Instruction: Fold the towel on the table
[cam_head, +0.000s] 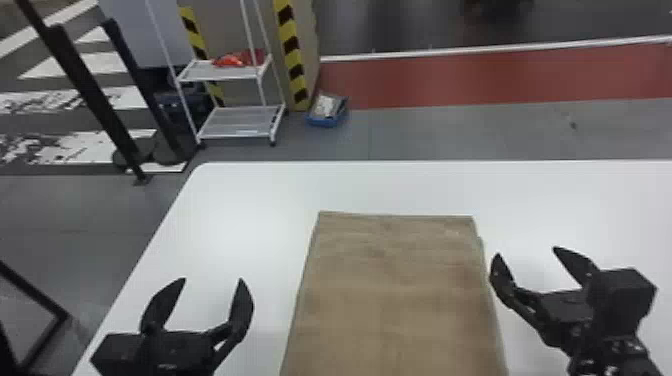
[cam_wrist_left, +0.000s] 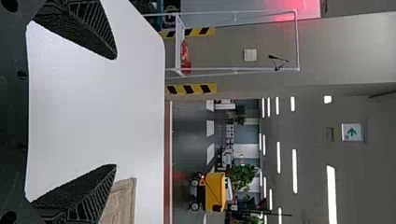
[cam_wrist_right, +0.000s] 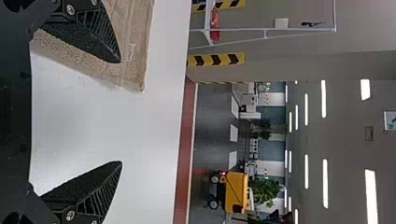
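A brown towel (cam_head: 395, 295) lies flat as a long rectangle on the white table (cam_head: 240, 200), running down to the head view's bottom edge. Left of it, my left gripper (cam_head: 213, 280) stands open with nothing between its fingers. My right gripper (cam_head: 525, 250) is open too, just beside the towel's right edge. In the left wrist view the left gripper (cam_wrist_left: 116, 112) has its fingers wide apart, with a corner of the towel (cam_wrist_left: 122, 200) past one of them. In the right wrist view one finger of the right gripper (cam_wrist_right: 121, 112) overlaps the view of the towel (cam_wrist_right: 135, 56).
Bare table surface surrounds the towel on its left, far and right sides. Beyond the table's far edge stand a white wheeled rack (cam_head: 235, 125) and a blue bin (cam_head: 327, 112) on the floor. Black posts (cam_head: 95, 100) rise at the far left.
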